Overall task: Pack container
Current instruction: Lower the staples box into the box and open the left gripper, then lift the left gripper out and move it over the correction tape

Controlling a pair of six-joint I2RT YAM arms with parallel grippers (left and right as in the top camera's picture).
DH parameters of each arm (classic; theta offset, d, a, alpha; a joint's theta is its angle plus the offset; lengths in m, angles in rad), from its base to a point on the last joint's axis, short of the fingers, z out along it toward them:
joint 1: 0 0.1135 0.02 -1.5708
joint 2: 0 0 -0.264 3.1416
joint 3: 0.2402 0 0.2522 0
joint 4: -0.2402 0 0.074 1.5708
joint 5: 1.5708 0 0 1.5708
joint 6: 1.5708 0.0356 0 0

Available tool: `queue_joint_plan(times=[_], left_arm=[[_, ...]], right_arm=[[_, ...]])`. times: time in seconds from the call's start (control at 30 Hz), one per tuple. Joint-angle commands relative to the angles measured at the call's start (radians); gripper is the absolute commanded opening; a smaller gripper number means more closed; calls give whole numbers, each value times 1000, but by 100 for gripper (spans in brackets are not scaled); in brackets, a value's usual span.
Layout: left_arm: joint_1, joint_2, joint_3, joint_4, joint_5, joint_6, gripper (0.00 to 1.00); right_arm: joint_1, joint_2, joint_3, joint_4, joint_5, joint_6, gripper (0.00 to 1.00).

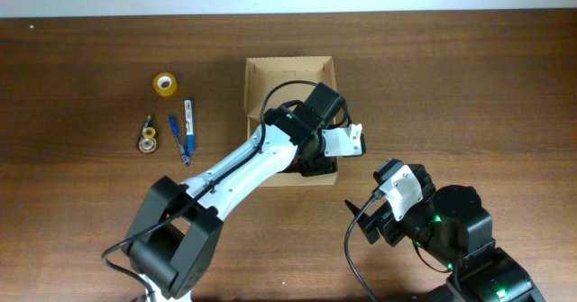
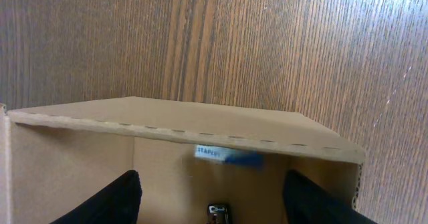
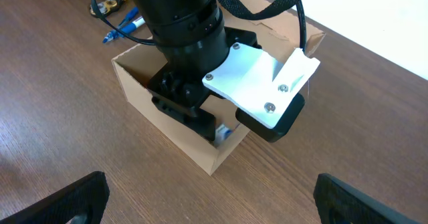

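The container (image 1: 261,77) is an open brown cardboard box at the table's middle. My left gripper (image 1: 315,162) reaches down into its near right end. In the left wrist view the fingers (image 2: 214,204) are spread apart and empty inside the box (image 2: 167,127), above a blue and white staples box (image 2: 227,155) and a small dark metal item (image 2: 218,212). My right gripper (image 3: 210,200) is open and empty above bare table just in front of the container's near corner (image 3: 160,127); overhead it shows at the lower right (image 1: 365,216).
Left of the container lie a yellow tape roll (image 1: 164,84), a white and blue marker (image 1: 188,124), a blue pen (image 1: 178,137) and a small yellow roll (image 1: 147,142). The pens also show in the right wrist view (image 3: 124,27).
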Motion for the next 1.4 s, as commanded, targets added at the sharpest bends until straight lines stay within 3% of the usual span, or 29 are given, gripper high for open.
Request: queue_joint_plan(times=[0.0,0.3,0.6,0.83,1.13,1.37], left_arm=[[-2,11,-6,0,19,5,68],[-2,-28,-6,2,18,5,68],[32,-224,-6,-22,10,-15,68],[103,-369,-6,-36,-9,-178,68],[194,-512,-6,-80,-451,-543,68],[352,-517,-6,-161,-441,-734,68]], right_arm=[[8,1,-4,3,10,-4,99],[8,1,-4,3,10,-4,99],[8,1,-4,3,10,-4,99],[8,1,-4,3,10,-4,99],[8,1,-4,3,10,-4,99],[8,1,-4,3,10,-4,99]])
